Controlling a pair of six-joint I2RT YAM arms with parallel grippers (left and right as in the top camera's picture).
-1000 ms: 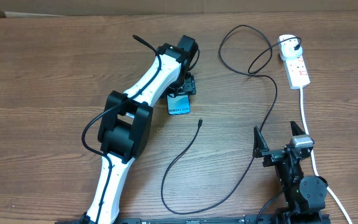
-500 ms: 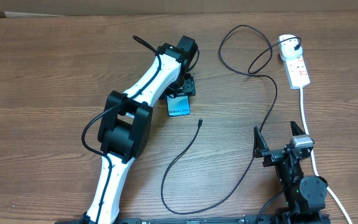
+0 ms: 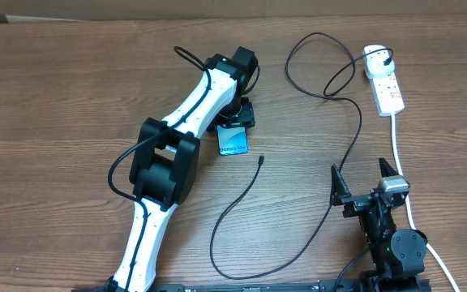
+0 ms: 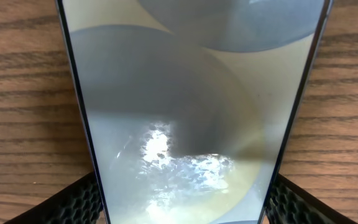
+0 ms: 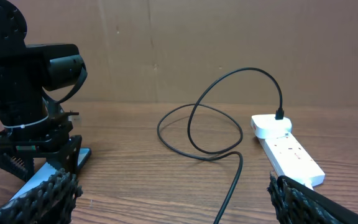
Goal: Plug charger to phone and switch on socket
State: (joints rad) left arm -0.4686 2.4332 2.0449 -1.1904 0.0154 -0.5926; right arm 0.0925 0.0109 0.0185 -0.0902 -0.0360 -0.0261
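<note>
The phone [image 3: 233, 143] lies flat on the wooden table with its light blue screen up; it fills the left wrist view [image 4: 191, 112]. My left gripper [image 3: 237, 114] straddles its far end, a pad against each long edge [image 4: 182, 202], shut on the phone. The charger cable [image 3: 355, 130] loops across the table, and its black connector tip [image 3: 261, 160] lies loose just right of the phone. Its white adapter [image 3: 374, 55] sits in the socket [image 3: 389, 91] at the far right. My right gripper [image 3: 360, 174] hovers open near the front edge, holding nothing [image 5: 173, 199].
The socket's thick white cord [image 3: 400, 154] runs toward the front edge, just right of my right gripper. The black cable trails in a long curve [image 3: 242, 272] at the front centre. In the right wrist view the socket [image 5: 291, 155] lies ahead right and the left arm [image 5: 27, 93] ahead left.
The phone has turned and shifted slightly toward the front under the left gripper. The right arm, cable and socket have not moved.
</note>
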